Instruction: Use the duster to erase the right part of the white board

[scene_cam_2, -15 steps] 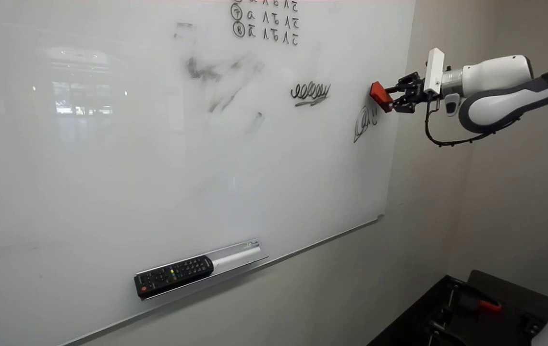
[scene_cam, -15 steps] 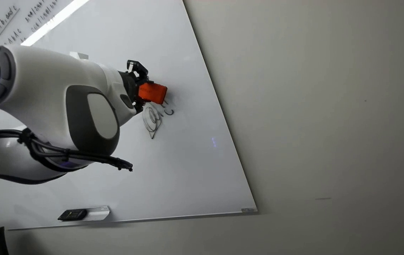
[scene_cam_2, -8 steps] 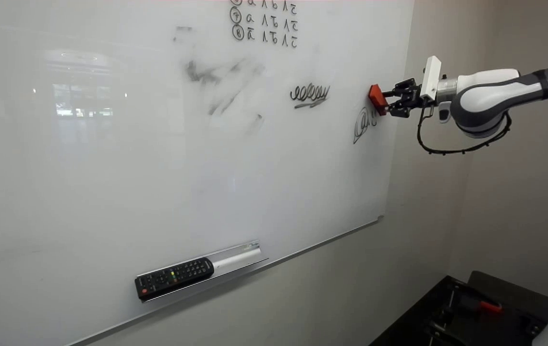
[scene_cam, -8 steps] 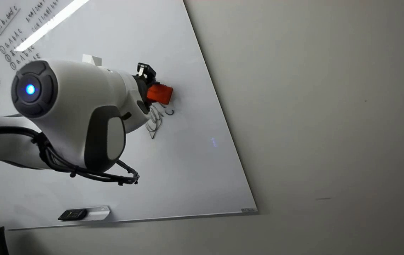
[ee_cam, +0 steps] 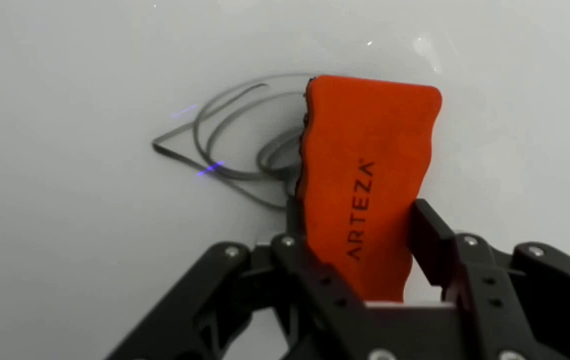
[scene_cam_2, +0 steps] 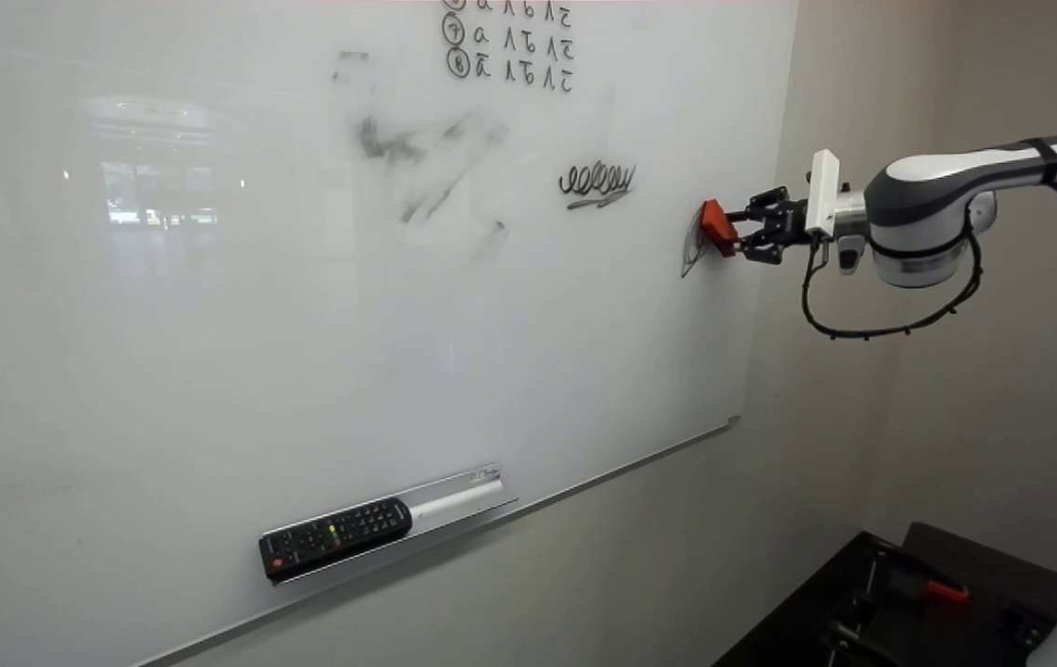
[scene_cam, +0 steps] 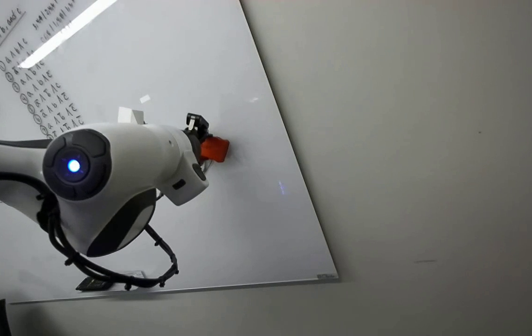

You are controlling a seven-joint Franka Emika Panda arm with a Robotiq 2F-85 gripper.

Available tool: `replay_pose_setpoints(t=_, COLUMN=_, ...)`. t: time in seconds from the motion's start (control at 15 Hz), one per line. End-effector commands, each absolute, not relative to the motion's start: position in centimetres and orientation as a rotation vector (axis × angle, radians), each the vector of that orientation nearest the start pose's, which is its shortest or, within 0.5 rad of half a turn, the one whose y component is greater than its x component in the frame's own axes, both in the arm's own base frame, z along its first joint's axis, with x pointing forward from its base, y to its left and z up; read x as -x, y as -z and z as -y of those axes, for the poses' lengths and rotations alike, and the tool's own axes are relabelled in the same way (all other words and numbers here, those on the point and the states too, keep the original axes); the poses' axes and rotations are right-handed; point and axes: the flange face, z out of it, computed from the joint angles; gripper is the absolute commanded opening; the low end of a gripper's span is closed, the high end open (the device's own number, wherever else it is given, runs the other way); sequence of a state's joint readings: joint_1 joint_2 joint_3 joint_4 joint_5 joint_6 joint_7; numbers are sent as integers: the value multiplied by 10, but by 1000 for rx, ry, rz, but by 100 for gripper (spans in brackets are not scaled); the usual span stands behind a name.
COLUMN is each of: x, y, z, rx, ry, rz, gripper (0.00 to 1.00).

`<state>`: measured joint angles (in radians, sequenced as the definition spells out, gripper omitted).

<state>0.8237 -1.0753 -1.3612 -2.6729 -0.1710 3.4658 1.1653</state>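
The white board (scene_cam_2: 259,324) bears black handwriting (scene_cam_2: 530,41), grey smudges (scene_cam_2: 389,144) and looped scribbles (scene_cam_2: 597,179), one near the right edge partly hidden by the red duster (ee_cam: 364,135) in the wrist view, while its small tray (scene_cam_2: 459,501), near the lower edge, holds a black remote control (scene_cam_2: 335,537) at the left end.

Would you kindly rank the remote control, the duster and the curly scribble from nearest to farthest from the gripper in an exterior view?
In an exterior view:
1. The duster: held in the gripper.
2. The curly scribble: on the white board, left of the duster.
3. The remote control: lower left, near the white board's bottom edge.
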Motion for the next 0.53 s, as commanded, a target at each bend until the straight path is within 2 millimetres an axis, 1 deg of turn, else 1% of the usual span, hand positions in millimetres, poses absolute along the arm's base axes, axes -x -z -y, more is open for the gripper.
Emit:
replay_pose_setpoints(t=0.0, x=-383, y=-395, z=236, rx=1062, ry=655, rz=-1541, gripper=28)
replay_pose_setpoints(t=0.2, x=-391, y=-374, z=222, rx=1127, ry=620, rz=-1553, gripper=28)
replay_pose_setpoints(t=0.33, x=-392, y=-378, z=214, rx=1135, ry=615, rz=-1516, gripper=28)
replay_pose_setpoints(t=0.4, x=-387, y=-388, z=212, rx=1121, ry=627, rz=-1480, gripper=28)
replay_pose_setpoints(t=0.47, x=-384, y=-395, z=211, rx=1114, ry=636, rz=-1459, gripper=28)
